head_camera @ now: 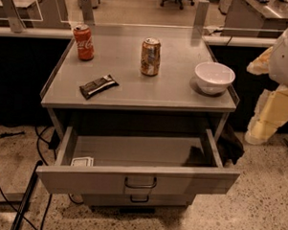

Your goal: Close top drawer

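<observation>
The top drawer of the grey metal cabinet is pulled far out toward the camera, with its flat front and dark wire handle facing the camera. Inside it, a small white packet lies at the front left corner, and the rest of the drawer floor is bare. My gripper hangs on the cream and white arm at the right edge of the view. It is beside the cabinet's right side, apart from the drawer and well away from the handle.
On the cabinet top stand a red cola can, a brown can, a white bowl and a dark snack bar. A lower drawer handle shows beneath. Cables lie on the floor at left.
</observation>
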Action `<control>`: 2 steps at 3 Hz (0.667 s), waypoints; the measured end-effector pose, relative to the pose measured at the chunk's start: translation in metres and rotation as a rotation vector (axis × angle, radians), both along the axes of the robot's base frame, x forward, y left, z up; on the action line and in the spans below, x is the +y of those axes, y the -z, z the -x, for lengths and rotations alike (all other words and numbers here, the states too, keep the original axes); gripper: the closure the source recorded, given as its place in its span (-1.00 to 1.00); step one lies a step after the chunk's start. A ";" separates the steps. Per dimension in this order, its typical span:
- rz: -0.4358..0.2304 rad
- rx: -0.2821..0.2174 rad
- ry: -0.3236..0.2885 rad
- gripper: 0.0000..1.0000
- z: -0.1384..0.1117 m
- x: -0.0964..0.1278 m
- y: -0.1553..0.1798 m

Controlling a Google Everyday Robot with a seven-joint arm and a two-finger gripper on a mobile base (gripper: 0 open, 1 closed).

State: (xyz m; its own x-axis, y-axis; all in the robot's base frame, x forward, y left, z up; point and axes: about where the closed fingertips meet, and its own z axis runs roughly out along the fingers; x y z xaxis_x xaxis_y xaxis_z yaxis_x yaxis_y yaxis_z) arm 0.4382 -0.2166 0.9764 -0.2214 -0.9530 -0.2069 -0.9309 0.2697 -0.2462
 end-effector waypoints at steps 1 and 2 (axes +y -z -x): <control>-0.009 -0.004 0.019 -0.21 0.001 -0.003 0.014; -0.027 0.005 0.039 0.26 0.005 -0.007 0.043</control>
